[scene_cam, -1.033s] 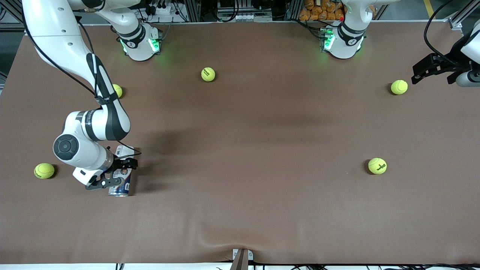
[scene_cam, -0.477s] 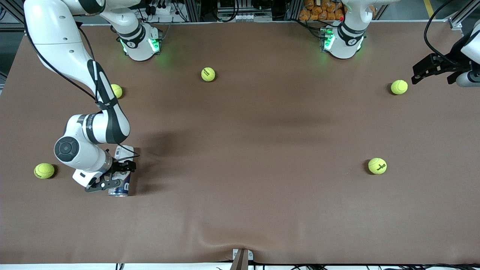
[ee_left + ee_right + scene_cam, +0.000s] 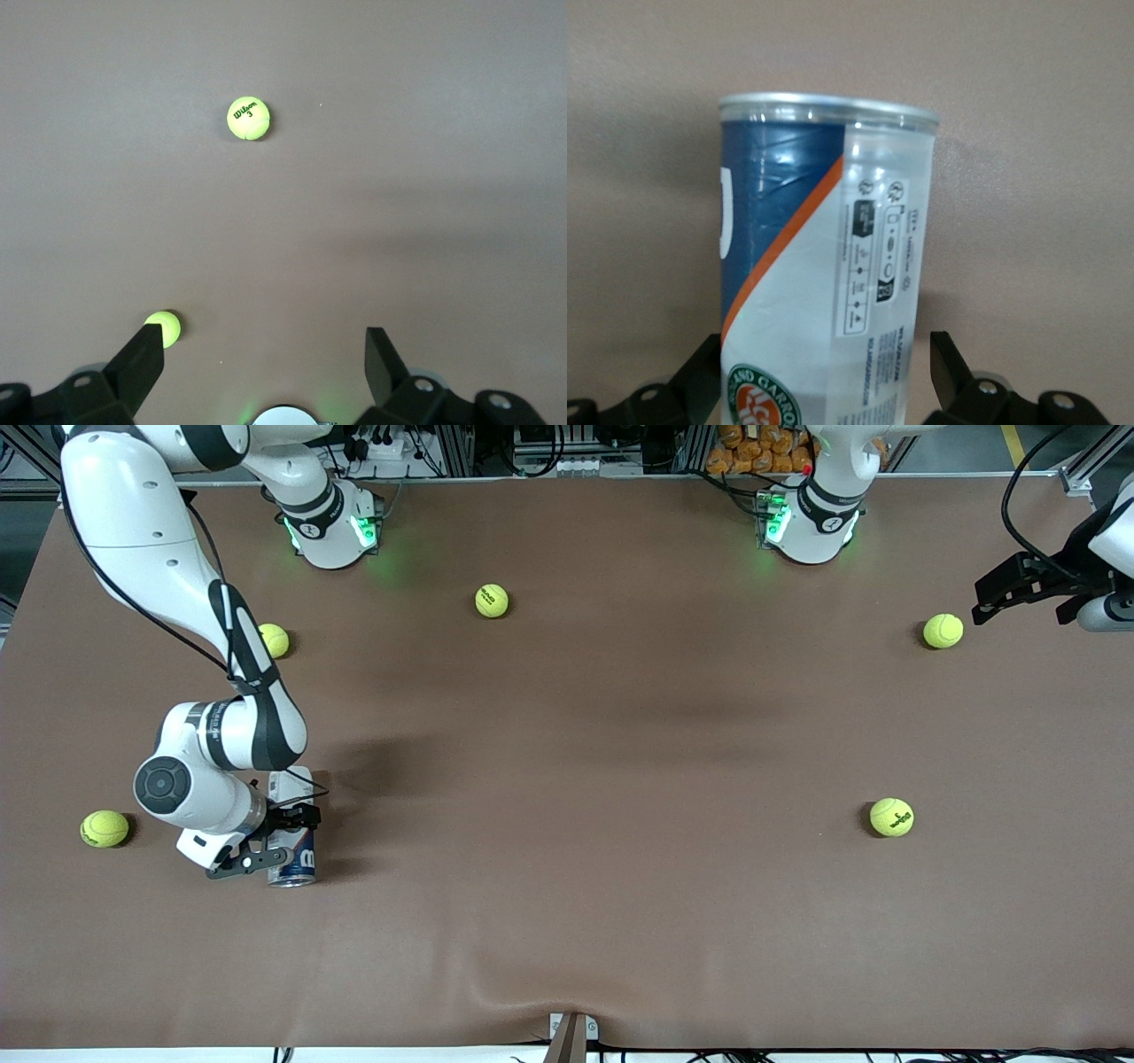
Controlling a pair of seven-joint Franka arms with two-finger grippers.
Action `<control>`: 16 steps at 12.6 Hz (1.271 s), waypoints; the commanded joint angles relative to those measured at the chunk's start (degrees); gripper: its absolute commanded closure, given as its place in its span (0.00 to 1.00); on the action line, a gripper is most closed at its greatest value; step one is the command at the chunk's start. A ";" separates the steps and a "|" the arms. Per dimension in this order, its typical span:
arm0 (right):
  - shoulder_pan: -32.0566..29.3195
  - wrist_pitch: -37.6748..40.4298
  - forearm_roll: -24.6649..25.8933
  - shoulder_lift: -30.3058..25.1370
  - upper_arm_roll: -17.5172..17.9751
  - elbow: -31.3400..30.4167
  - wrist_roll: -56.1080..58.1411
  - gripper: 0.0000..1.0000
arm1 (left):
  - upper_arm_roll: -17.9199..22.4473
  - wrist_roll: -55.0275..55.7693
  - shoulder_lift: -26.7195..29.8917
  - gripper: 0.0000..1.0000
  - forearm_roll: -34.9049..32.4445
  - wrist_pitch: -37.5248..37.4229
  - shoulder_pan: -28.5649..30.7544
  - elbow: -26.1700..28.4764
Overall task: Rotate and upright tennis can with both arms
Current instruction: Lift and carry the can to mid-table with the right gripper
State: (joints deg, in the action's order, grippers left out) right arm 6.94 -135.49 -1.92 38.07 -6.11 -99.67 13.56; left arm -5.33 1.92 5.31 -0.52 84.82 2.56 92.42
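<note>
The tennis can (image 3: 299, 861) lies on its side at the right arm's end of the table, its silver rim toward the front camera. Its white and dark-blue label with an orange stripe fills the right wrist view (image 3: 824, 266). My right gripper (image 3: 276, 838) is down at the can and open, one finger on each side of the can's body (image 3: 826, 341), with a gap showing on at least one side. My left gripper (image 3: 980, 600) waits open in the air at the left arm's end of the table, with nothing between its fingers (image 3: 264, 331).
Several yellow-green tennis balls lie scattered: one (image 3: 104, 828) beside the right arm's wrist, one (image 3: 273, 640) by its forearm, one (image 3: 492, 600) near the bases, one (image 3: 943, 631) below the left gripper, one (image 3: 891, 817) nearer the camera. The brown cloth ripples at the front edge (image 3: 496, 992).
The right gripper has shifted slightly toward the left arm's end. The can between its fingers has turned a little and now lies straighter. The left arm has not moved.
</note>
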 commanded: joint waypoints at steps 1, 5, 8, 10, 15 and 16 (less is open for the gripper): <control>-0.97 -0.12 -0.81 0.61 0.75 0.88 1.82 0.00 | -0.38 -1.13 -0.65 0.00 0.70 -0.27 0.52 -0.84; -0.53 -0.03 -0.90 0.52 0.75 1.14 3.22 0.42 | -0.21 -1.05 -0.83 0.00 0.79 -0.27 0.34 -0.75; 0.17 0.58 -0.90 -0.01 0.93 3.16 7.60 0.43 | -0.21 -1.05 -1.18 0.00 0.87 -0.27 0.34 -0.84; 0.18 0.58 -0.90 -0.45 2.41 4.30 14.44 0.46 | -0.38 -1.04 -1.27 0.00 0.96 -0.27 0.43 -0.84; 0.70 0.67 -0.90 -3.26 8.38 5.36 25.89 0.46 | -0.38 -1.04 -2.49 0.00 0.96 0.61 0.08 -0.84; 0.70 0.58 -0.81 -3.26 11.01 5.54 26.60 0.45 | -0.38 -1.04 -2.67 0.00 0.96 0.70 -0.10 -0.84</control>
State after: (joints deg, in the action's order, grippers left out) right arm 7.78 -135.40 -1.99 36.20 1.23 -93.52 37.40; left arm -5.56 1.92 3.55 -0.52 85.20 2.46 92.42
